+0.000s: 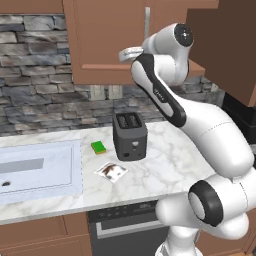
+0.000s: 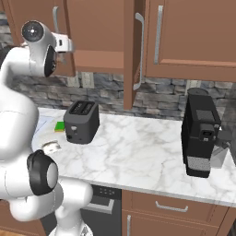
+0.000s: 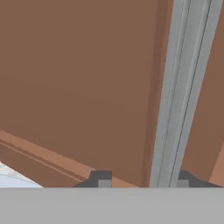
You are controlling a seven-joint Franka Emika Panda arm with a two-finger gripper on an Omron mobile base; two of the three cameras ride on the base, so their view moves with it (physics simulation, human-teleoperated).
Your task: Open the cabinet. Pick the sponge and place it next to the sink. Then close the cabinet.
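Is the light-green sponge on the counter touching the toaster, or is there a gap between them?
Apart. In the left base view, a strip of bare marble counter shows between the light-green sponge and the toaster.

The cabinet is a wide brown wooden wall unit above the marble counter, with flat-panel doors and long vertical silver bar handles. Its left door is shut, while the right door stands swung out, seen edge-on in the right base view with its handle facing outward. The sink is a large pale white-blue rectangular basin with a shallow flat bottom, set into the counter at the left, well apart from the cabinet.
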